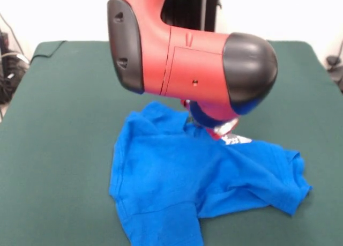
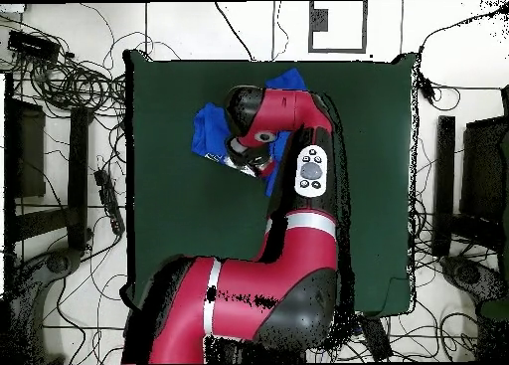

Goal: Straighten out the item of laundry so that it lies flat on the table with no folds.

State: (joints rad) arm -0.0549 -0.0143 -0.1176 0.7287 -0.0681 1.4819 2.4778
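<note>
From the front, the blue T-shirt (image 1: 198, 181) lies crumpled on the green table (image 1: 53, 149). The end effector (image 1: 222, 129) presses at its upper edge, mostly hidden by the arm (image 1: 187, 64); its opening cannot be told. Overhead, the arm covers most of the shirt.

Even, bright indoor light from above, soft focus in the front view, pale glare on the red arm (image 1: 182, 64), faint shadow under the shirt (image 1: 203, 171) on the green table (image 1: 53, 149), washed-out white background.
</note>
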